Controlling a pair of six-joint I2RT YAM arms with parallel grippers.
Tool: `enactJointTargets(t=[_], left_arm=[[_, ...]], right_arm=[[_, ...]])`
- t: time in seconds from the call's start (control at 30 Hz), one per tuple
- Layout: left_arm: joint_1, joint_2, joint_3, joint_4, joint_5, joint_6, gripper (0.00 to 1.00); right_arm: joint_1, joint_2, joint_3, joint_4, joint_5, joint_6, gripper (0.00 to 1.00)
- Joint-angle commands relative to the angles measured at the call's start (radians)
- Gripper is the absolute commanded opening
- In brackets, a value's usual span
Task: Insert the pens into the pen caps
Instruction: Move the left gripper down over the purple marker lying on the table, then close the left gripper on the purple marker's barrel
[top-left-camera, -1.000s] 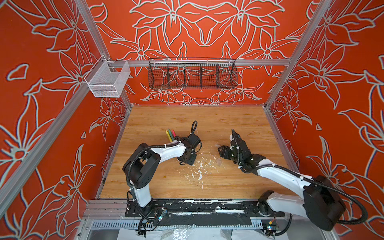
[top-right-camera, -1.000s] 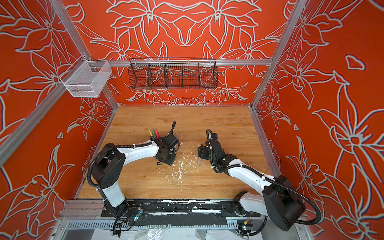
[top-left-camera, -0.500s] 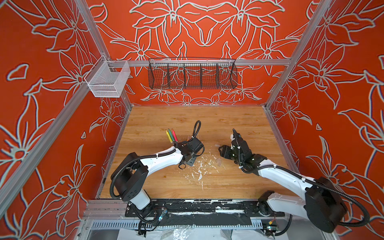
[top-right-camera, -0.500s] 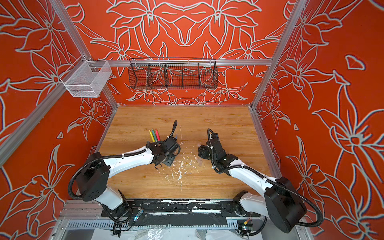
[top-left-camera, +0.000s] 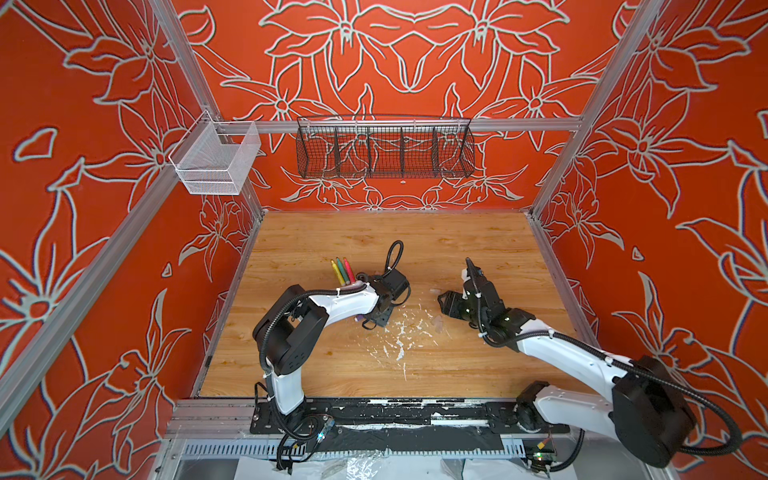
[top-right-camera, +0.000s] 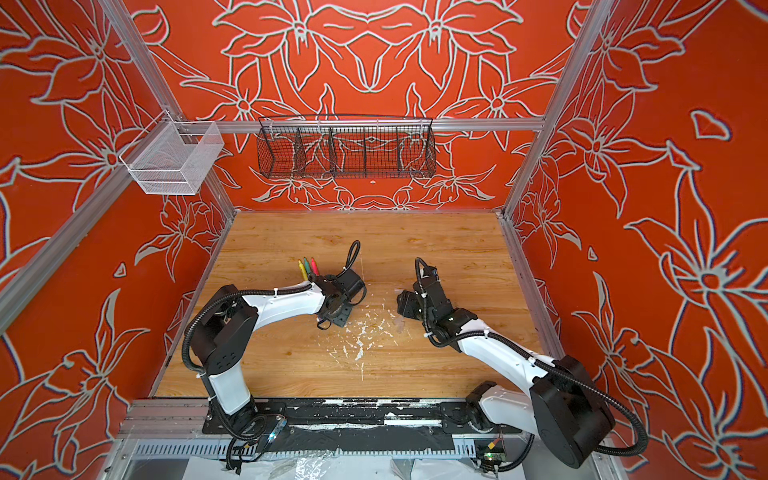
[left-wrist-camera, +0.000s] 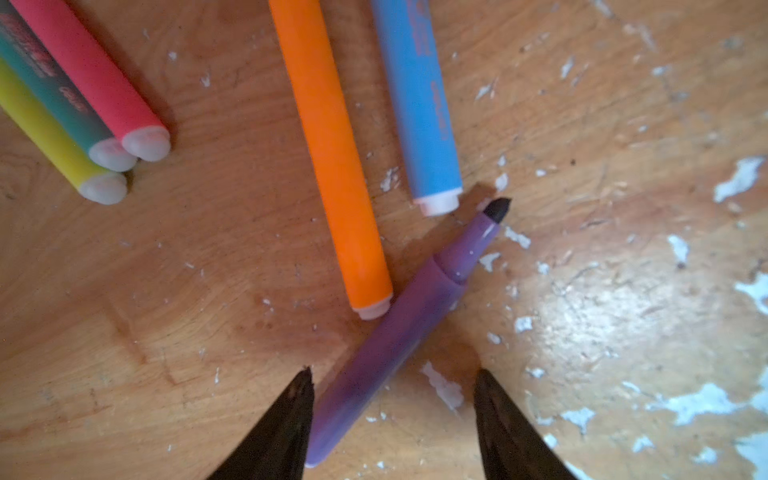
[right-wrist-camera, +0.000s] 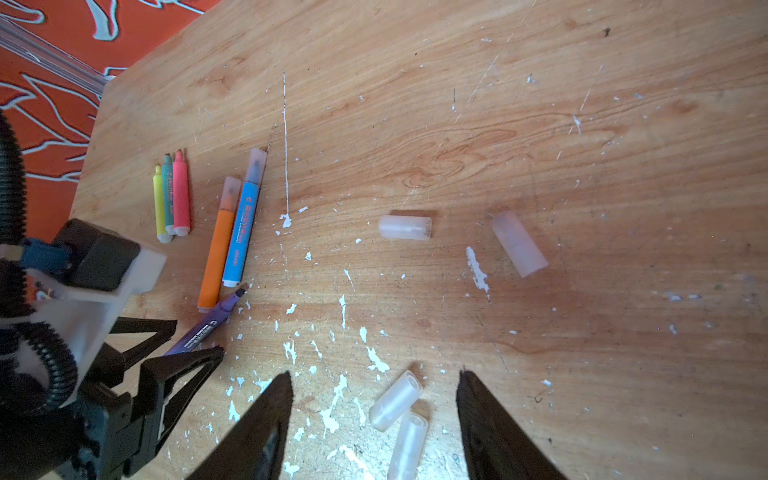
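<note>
Purple pen (left-wrist-camera: 399, 332) laid obliquely between parted fingers of empty left gripper (left-wrist-camera: 392, 371), nib directed away; right gripper (right-wrist-camera: 374, 374) parted, empty, over pen caps (right-wrist-camera: 395, 401).

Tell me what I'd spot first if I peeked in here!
The bright orange-red walls with big white flowers jump out first. On the wooden table lie colourful markers: yellow, green and pink side by side. The left gripper hangs open around an uncapped purple marker, and the right gripper hangs open over two clear caps.
</note>
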Motion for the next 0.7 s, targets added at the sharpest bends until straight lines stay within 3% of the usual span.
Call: enactJointTargets(t=[0.0,0.27,0.47,0.67], left_arm=[[0.014,0.035,0.001,-0.043,0.069,-0.010,0.59],[0.017,0.035,-0.008,-0.021,0.212,0.014,0.43],[0.017,0.040,0.001,-0.026,0.248,0.026,0.29],[0.017,0.056,0.014,-0.050,0.240,0.027,0.26]], right_arm=[[-0.006,-0.016,0.020,-0.018,0.007,0.008,0.65],[-0.008,-0.009,0.021,-0.021,0.006,0.009,0.65],[-0.011,-0.002,0.021,-0.023,0.005,0.011,0.64],[-0.013,0.004,0.022,-0.023,-0.001,0.015,0.65]])
